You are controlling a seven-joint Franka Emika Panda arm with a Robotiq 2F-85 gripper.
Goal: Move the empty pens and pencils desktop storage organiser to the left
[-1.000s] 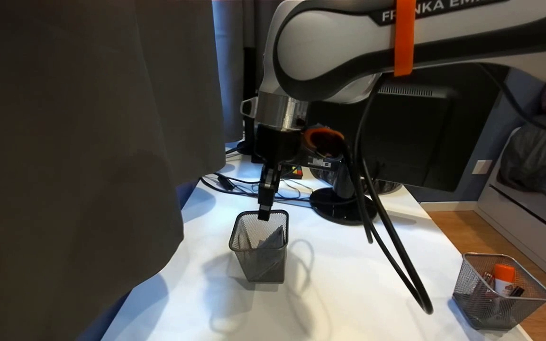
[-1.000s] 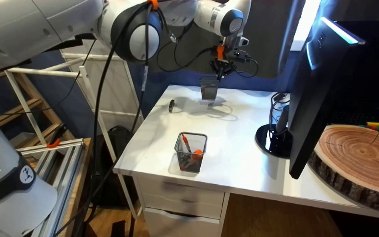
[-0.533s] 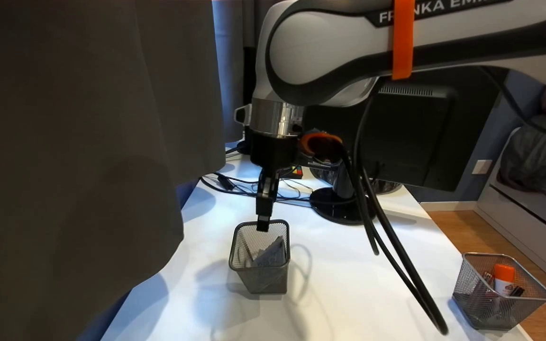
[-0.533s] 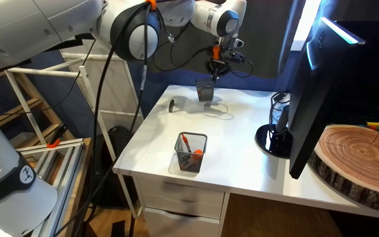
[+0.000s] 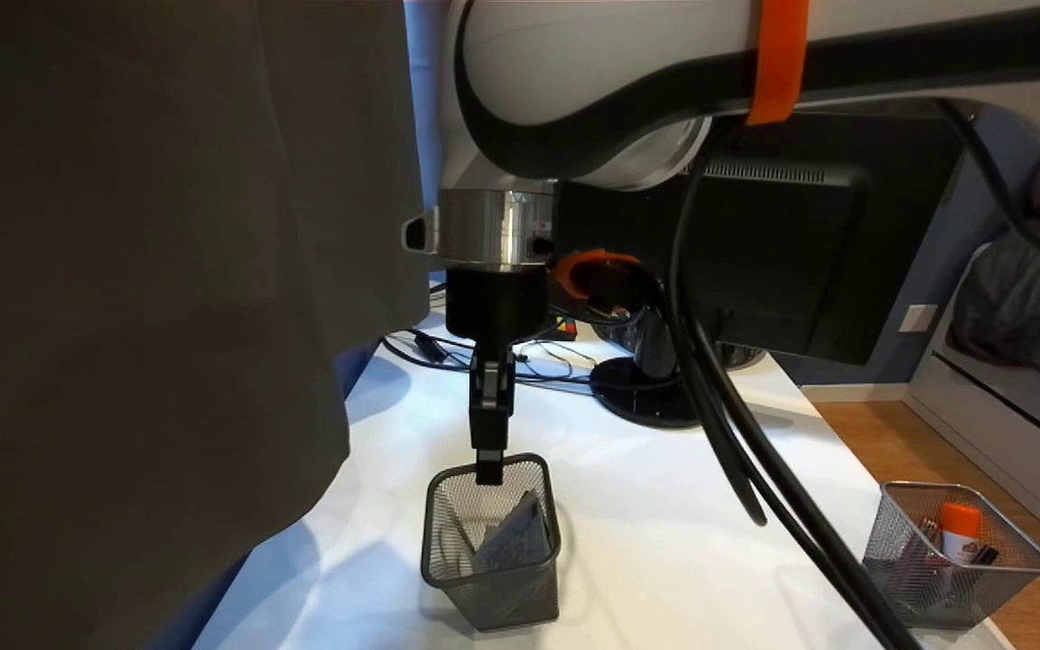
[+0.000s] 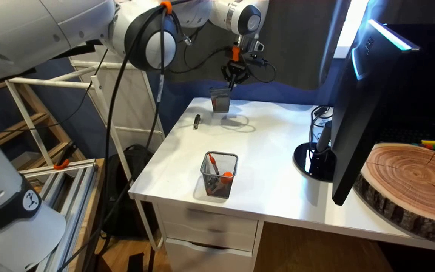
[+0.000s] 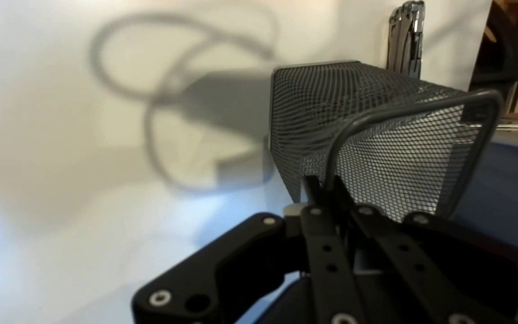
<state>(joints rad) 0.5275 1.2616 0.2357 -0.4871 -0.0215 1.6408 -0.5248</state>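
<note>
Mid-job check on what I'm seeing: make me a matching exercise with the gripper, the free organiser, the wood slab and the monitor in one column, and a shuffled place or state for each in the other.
1. Gripper
2. Free organiser
3. Wood slab
4. Monitor

A. Standing on the desk, near the edge over the drawers
B. Mounted on a shiny black base
C. Brown, ringed and cracked
D. Clamping the held organiser by its rim

Pairs: 1-D; 2-A; 3-C; 4-B
</note>
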